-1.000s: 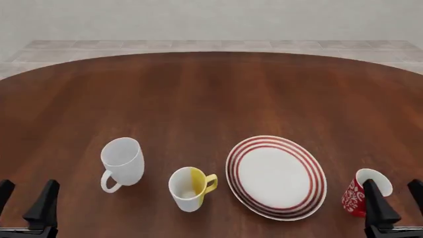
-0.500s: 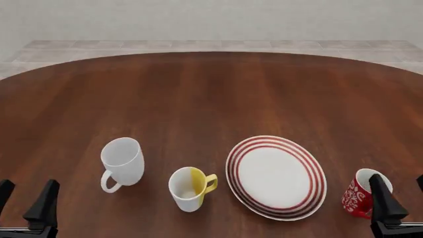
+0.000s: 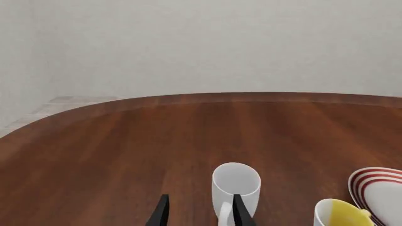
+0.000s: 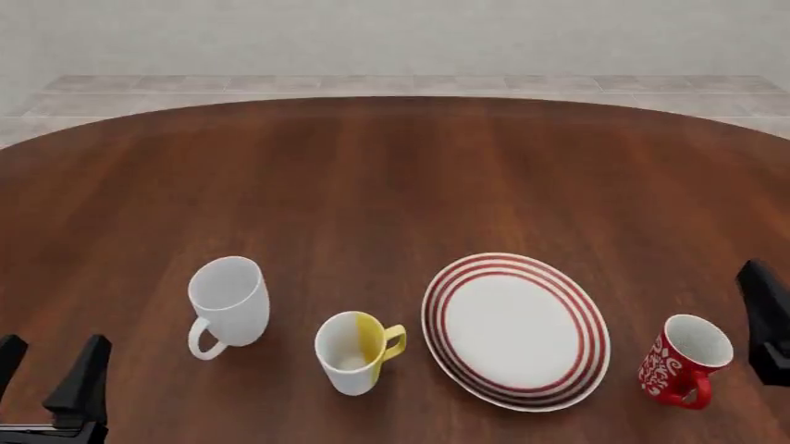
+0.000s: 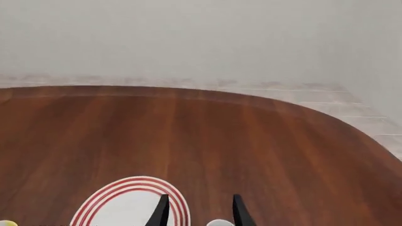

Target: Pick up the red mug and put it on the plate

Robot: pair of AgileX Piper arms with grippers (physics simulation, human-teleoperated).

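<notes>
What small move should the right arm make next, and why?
Probably bring the right end effector down and back toward the red mug: it is open and empty, the mug stands right of the plate, ungrasped.

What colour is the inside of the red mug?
White inside the red mug; clearest in the front view.

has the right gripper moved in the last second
Yes. In the front view the right gripper has shifted right and farther up the table, clear of the red mug, which it overlapped before.
</notes>
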